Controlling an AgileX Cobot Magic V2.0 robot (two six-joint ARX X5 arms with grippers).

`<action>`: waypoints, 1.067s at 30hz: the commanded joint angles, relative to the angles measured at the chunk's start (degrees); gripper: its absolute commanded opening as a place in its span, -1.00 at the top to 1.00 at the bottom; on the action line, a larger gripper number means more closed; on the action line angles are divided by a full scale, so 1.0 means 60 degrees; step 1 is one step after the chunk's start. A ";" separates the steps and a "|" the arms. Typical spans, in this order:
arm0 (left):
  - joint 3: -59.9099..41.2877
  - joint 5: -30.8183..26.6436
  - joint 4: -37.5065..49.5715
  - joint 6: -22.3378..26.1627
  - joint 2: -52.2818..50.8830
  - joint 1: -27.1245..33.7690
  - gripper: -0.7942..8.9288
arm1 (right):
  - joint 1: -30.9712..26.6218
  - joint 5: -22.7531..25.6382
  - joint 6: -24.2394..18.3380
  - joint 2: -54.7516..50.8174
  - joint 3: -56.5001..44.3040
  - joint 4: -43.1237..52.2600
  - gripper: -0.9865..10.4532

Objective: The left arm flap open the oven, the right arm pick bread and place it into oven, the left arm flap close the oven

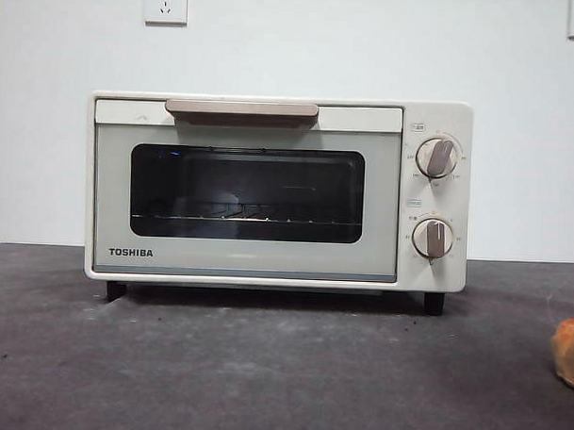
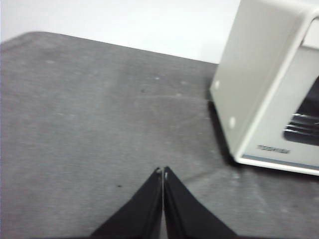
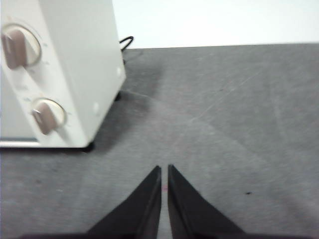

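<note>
Cream oven (image 1: 269, 191) sits mid-frame, door shut. Both the left gripper (image 2: 163, 172) and right gripper (image 3: 164, 169) are closed and empty. The left should hook the top handle (image 1: 242, 109) squarely.

- Even, bright indoor light; the plain white wall (image 1: 368, 48) is nearly washed out.
- The cream-white boxy toaster oven (image 1: 266, 261) casts a soft shadow onto the dark grey table (image 1: 263, 365) beneath it.
- Its dark glass window (image 1: 245, 190) shows faint reflections.
- Both wrist views are soft and slightly blurred.
</note>
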 commanded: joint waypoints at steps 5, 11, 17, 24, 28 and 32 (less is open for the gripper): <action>0.0692 0.0240 0.0171 -0.0994 0.0164 -0.0164 0.81 | 0.0000 -0.0463 0.2160 -0.0018 0.0539 0.0055 0.81; 0.1836 0.0284 0.0324 -0.1825 0.1005 -0.0197 0.81 | 0.0000 -0.0459 0.2699 0.0113 0.1705 -0.0270 0.81; 0.3493 0.0317 -0.0157 -0.1800 0.2401 -0.0288 0.81 | 0.0000 -0.0750 0.2754 0.0958 0.3493 -0.1311 0.81; 0.5661 0.0947 -0.1410 -0.1264 0.4211 -0.0645 0.81 | 0.0000 -0.2000 0.2357 0.2419 0.5643 -0.2492 0.81; 0.6619 0.1891 -0.1971 -0.1282 0.5020 -0.1126 0.81 | 0.0000 -0.2998 0.1887 0.3319 0.6699 -0.3300 0.81; 0.7333 0.2783 -0.2510 -0.1275 0.5705 -0.1738 0.81 | 0.0004 -0.4371 0.1147 0.4207 0.7672 -0.4084 0.81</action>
